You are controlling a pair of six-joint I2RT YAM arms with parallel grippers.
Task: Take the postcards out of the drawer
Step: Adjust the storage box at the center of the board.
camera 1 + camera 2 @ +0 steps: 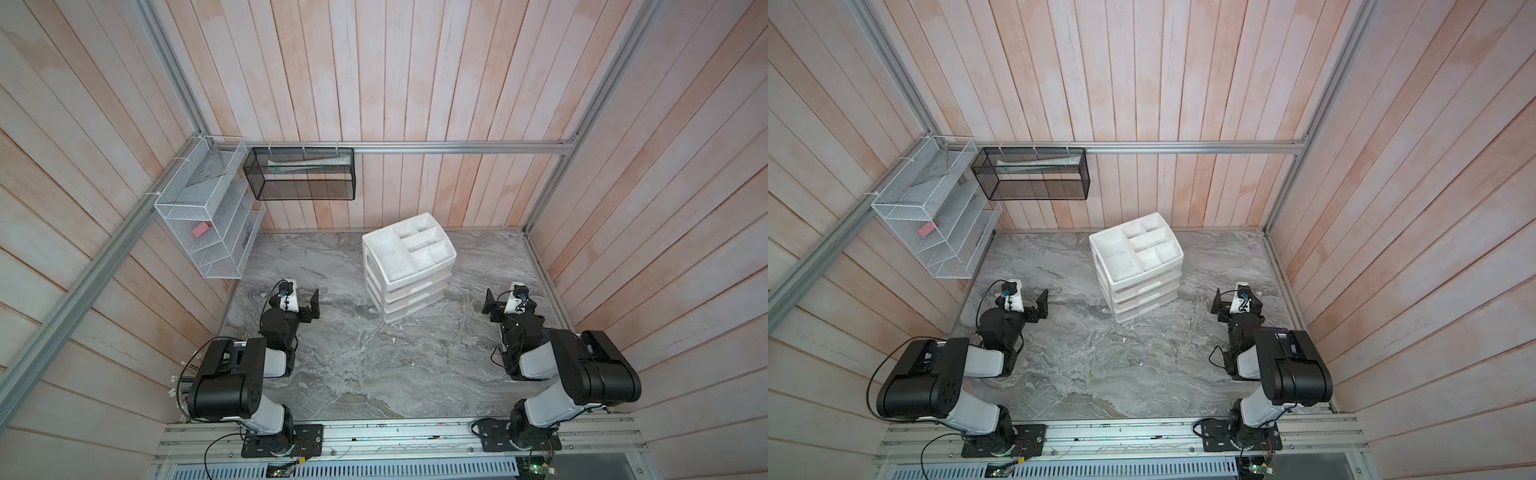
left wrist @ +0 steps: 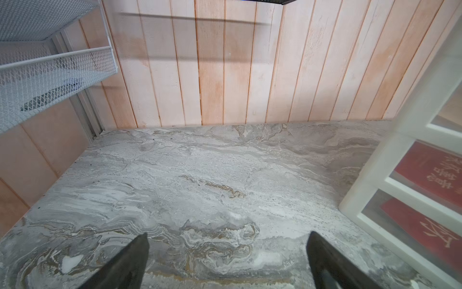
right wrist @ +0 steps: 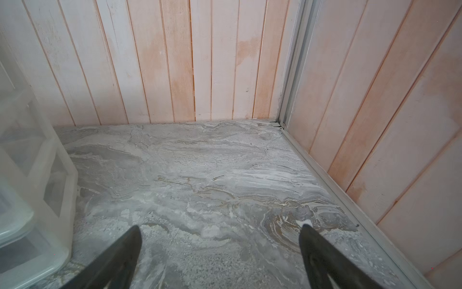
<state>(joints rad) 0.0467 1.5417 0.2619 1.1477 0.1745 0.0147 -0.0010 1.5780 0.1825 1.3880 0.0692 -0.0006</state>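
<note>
- Toward the back of the marble surface, the white drawer unit stands with every drawer pushed in.
- Left wrist view catches two red postcards through the clear plastic: one in the middle drawer, one in the drawer below.
- Left hand: fingers wide apart, empty, low over the surface beside the unit.
- Right hand: spread and empty too, on the unit's other side.

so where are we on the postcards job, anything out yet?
Nothing done: the drawer unit looks fully shut in both top views, no cards on the table. Two red postcards show through its side, still inside. In hand: nothing; left gripper and right gripper open, empty. Left: open drawers, lift cards out.
</note>
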